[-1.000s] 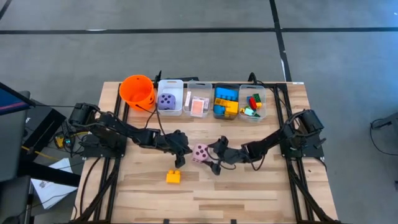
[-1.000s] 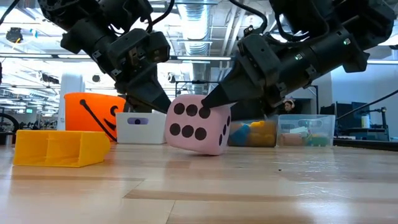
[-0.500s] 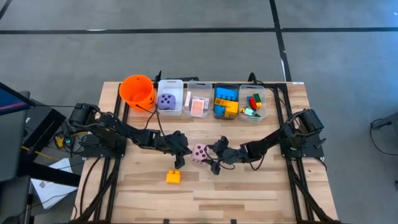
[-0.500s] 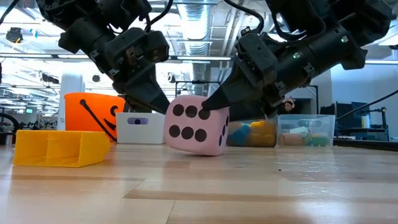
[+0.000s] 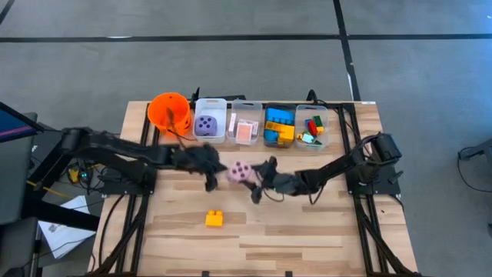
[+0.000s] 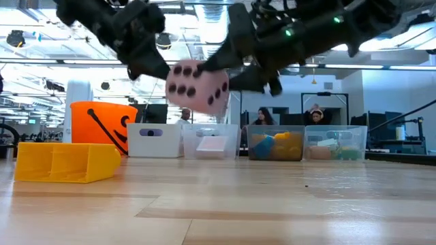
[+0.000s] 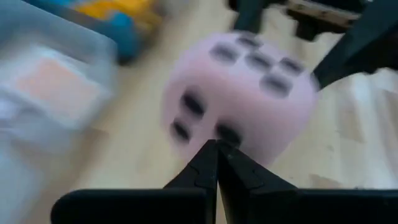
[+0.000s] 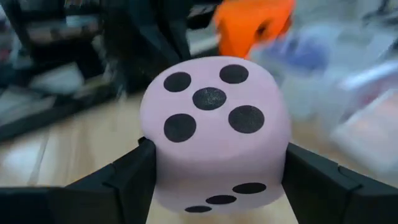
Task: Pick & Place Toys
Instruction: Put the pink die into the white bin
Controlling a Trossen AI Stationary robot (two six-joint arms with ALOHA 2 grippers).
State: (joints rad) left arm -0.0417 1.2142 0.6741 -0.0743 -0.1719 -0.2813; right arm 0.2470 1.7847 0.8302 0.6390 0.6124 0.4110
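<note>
One pink die (image 6: 197,86), clamped by right gripper (image 8: 214,177)

Matt soft pink die (image 8: 214,134), glossy orange plastic bucket (image 6: 102,122), clear plastic bins (image 6: 276,141) on a smooth wooden table (image 6: 272,204).

Open-plan lab or workshop: exposed ceiling ducts (image 6: 216,27), strip lighting, seated people (image 6: 315,116) at monitors (image 6: 403,128), grey concrete floor (image 5: 231,69) around wooden table (image 5: 307,231).
</note>
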